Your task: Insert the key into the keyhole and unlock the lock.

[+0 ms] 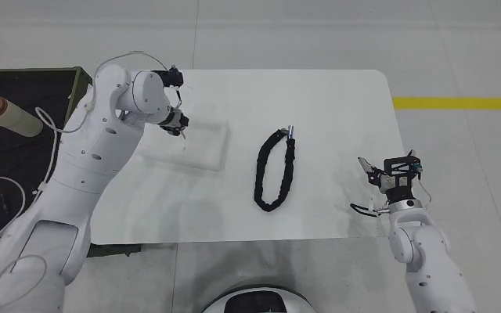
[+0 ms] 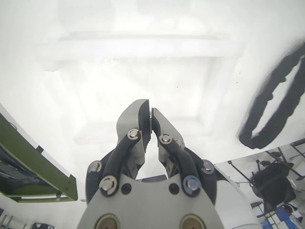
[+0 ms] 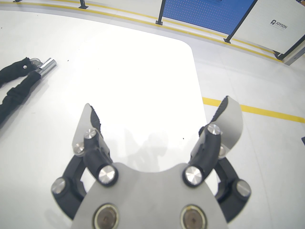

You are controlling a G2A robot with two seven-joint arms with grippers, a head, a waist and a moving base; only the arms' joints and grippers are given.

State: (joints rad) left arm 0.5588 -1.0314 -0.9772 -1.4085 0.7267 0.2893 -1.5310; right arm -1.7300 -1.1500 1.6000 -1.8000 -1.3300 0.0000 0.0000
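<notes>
- Counter (image 1: pixel 337 102): white, rounded corners.
- White tray (image 1: pixel 200 149): flat on the counter, on the left arm's side.
- Lock (image 1: pixel 274 168): black sleeved chain loop, mid-counter, well apart from both grippers. Likely heavy and limp, with a soft sleeve. Best held at the rigid metal cylinder (image 3: pixel 47 65).
- Right gripper (image 3: pixel 158 110): at the counter's edge, jaws wide apart, empty.
- Left gripper (image 2: pixel 150 106): over the tray, jaws clamped on the key.
- Key (image 2: pixel 150 117): thin metal sliver, pinched edge-on. Probably stiff, light and slippery.
</notes>
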